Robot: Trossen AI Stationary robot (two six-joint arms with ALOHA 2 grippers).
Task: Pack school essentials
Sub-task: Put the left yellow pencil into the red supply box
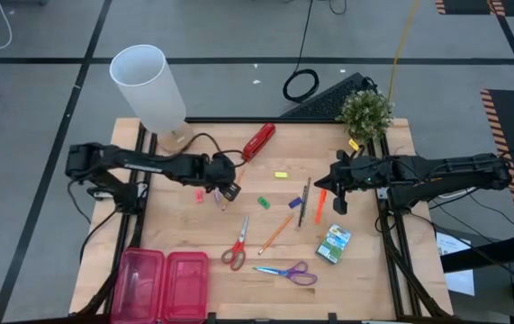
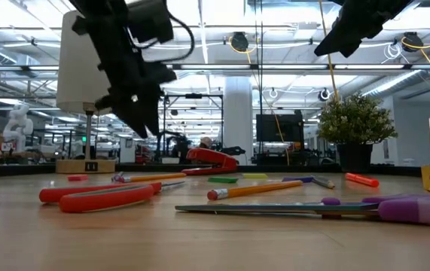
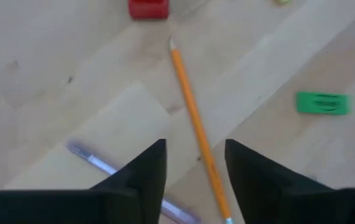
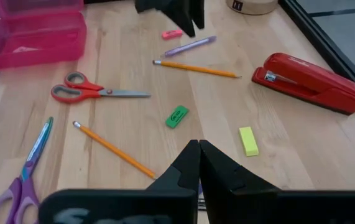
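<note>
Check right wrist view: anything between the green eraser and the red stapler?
Yes. A yellow eraser lies on the wood between the green eraser and the red stapler, touching neither.

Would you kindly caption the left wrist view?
Open left gripper above an orange pencil, green eraser alongside.

Left arm reaching in from the table's left edge, left gripper (image 1: 227, 189) above the table's left-centre, fingers (image 3: 141, 171) parted with a gap, right arm extended from the right edge, right gripper (image 1: 337, 203) right of centre, fingers (image 4: 186, 165) pressed together
</note>
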